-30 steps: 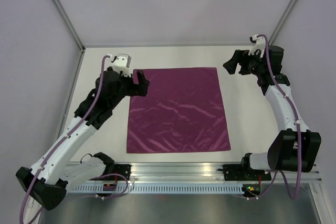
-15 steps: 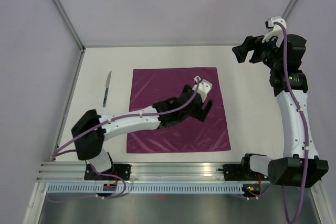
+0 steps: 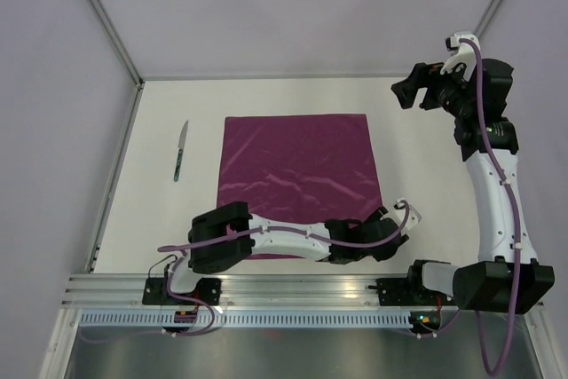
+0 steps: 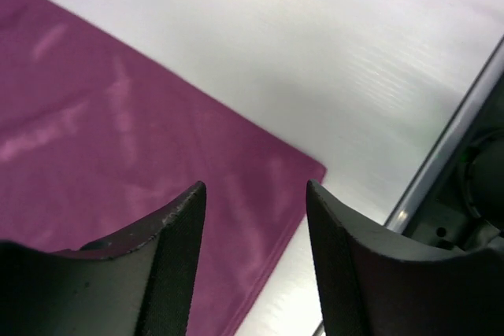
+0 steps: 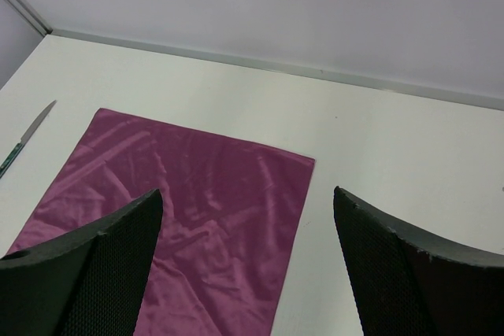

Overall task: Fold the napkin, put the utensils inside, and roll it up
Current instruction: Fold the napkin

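The dark magenta napkin (image 3: 297, 175) lies flat and unfolded on the white table. My left gripper (image 3: 390, 226) is low over its near right corner, jaws open and empty. In the left wrist view, that corner of the napkin (image 4: 118, 116) lies between and just beyond the gripper (image 4: 253, 190). A knife (image 3: 181, 150) lies on the table left of the napkin. My right gripper (image 3: 404, 95) is raised beyond the napkin's far right corner, open and empty. The right wrist view shows the gripper (image 5: 246, 194), the napkin (image 5: 181, 194) and the knife (image 5: 27, 135).
An aluminium rail (image 3: 302, 288) runs along the table's near edge, close to the left gripper, and shows in the left wrist view (image 4: 441, 171). Enclosure walls stand at the back and both sides. My left arm lies across the napkin's near edge.
My left arm swung from the napkin's far left corner across the cloth to its near right corner, uncovering the knife. My right arm rose.
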{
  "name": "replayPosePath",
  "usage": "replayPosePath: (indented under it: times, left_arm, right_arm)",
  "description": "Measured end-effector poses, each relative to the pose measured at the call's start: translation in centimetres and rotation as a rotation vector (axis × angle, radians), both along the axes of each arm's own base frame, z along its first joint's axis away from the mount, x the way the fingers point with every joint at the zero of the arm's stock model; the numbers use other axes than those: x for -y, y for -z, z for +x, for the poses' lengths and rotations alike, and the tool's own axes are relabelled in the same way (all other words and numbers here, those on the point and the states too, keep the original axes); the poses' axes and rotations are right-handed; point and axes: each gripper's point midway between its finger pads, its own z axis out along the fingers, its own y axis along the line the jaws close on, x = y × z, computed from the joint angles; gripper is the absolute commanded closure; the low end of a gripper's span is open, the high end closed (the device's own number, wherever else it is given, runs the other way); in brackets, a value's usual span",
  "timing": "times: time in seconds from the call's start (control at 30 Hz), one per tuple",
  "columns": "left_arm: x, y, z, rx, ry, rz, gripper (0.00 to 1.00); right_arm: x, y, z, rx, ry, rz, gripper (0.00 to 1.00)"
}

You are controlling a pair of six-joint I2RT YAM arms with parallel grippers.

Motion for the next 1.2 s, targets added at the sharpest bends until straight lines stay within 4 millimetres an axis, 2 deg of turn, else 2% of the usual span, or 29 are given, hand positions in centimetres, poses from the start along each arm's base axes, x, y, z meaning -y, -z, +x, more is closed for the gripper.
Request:
replayPosePath:
  times: [0.3,0.67,0.83,0.93,1.2]
  left_arm:
    - [2.1,3.6,-2.9,-0.033,0.077,0.042,0.49]
    - [3.1,6.1,-3.2,-0.034,0.083,0.065,0.51]
    - [3.4,5.8,-3.1,-0.03,0.078,0.056,0.53]
    - [3.5,6.2,-3.0,-0.027,0.074,0.058,0.58]
    - [3.7,6.3,-2.8,-0.022,0.068,0.05,0.76]
  right_arm:
    - [0.0,1.3,0.1,-0.029,0.0,0.003,0.07]
    - [0.0,1.8,0.1,-0.04,0.0,0.004,0.07]
    - [0.0,2.2,0.1,-0.049,-0.001,0.005,0.07]
    - [0.0,2.4,0.1,-0.054,-0.001,0.005,0.07]
    - [-0.1,2.4,0.1,-0.056,-0.005,0.007,0.07]
